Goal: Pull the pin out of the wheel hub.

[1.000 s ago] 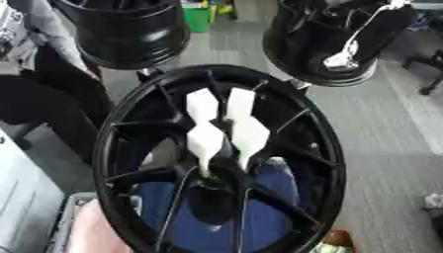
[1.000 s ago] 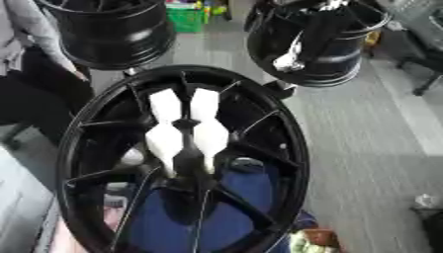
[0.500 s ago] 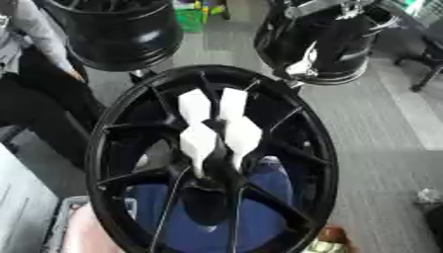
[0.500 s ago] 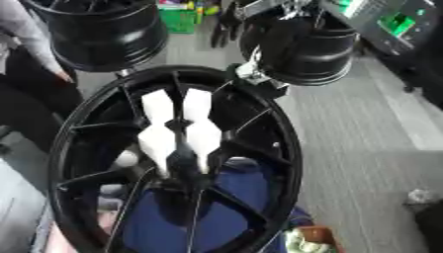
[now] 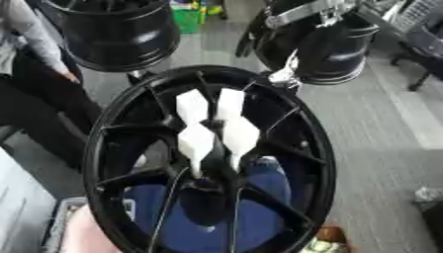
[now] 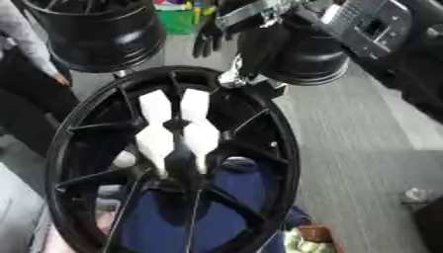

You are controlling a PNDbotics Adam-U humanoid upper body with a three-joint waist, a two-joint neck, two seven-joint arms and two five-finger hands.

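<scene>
The wheel hub (image 5: 207,73) stood upright and a bit tilted in the middle of your view, black, big, with thin spokes running from the centre out to the rim. The pin (image 5: 241,136) sat at the hub centre, not out yet; what showed of it was a cluster of four white blocks in an X shape, two upper and two lower, close together around a dark middle, touching the centre where the spokes meet. Your right arm (image 6: 259,10) came in from the upper right corner, black with a silver bracket, above and behind the top of the rim. Your right hand (image 6: 207,38) showed as a dark shape at the end of that arm, up by the top edge of the hub and well apart from the pin; you could not tell from these views whether it was spread or closed, and it held nothing you could make out. Your left hand did not show in either view. A small silver part (image 5: 281,76) hung just at the upper right rim of the hub. Behind the hub two more black wheels stood, one at the upper left (image 5: 112,34) and one at the upper right (image 5: 346,54), the second partly behind your arm. A green box (image 5: 186,20) sat on the floor between them. Blue cloth (image 5: 259,197) showed through the lower spokes. Grey floor (image 5: 389,138) ran along the right side.
</scene>
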